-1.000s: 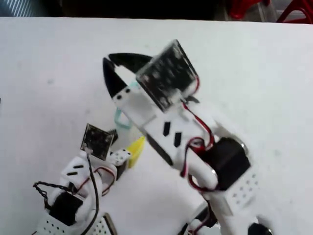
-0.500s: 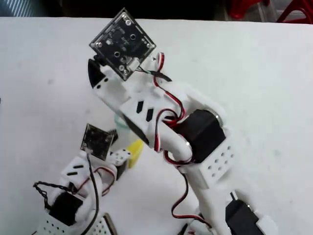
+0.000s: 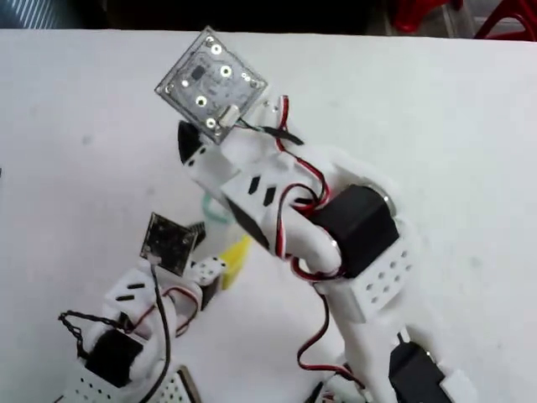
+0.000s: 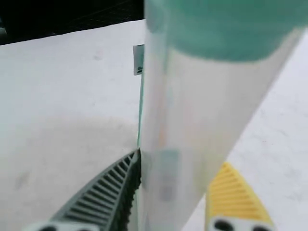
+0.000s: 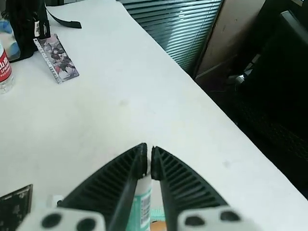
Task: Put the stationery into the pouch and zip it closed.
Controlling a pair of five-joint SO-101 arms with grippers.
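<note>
Item: pouch [image 4: 202,96], translucent, teal-topped; clamped between the fingers of the left pincer [image 4: 182,161]; right pincer [image 5: 148,155] narrow, tips nearly touching, the pouch close under its fingers; white worktop [image 5: 120,96] beneath both.

Our right arm [image 3: 352,243] reaches out across the table, right gripper [image 5: 148,150] with jaws pressed nearly together, while our left arm [image 3: 138,311] sits low beside it, left gripper [image 4: 180,161] pinching the pouch [image 4: 192,106].

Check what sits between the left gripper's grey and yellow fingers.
The clear, teal-edged pouch, clamped in the left gripper, fills that gap; the left wrist view shows it.
</note>
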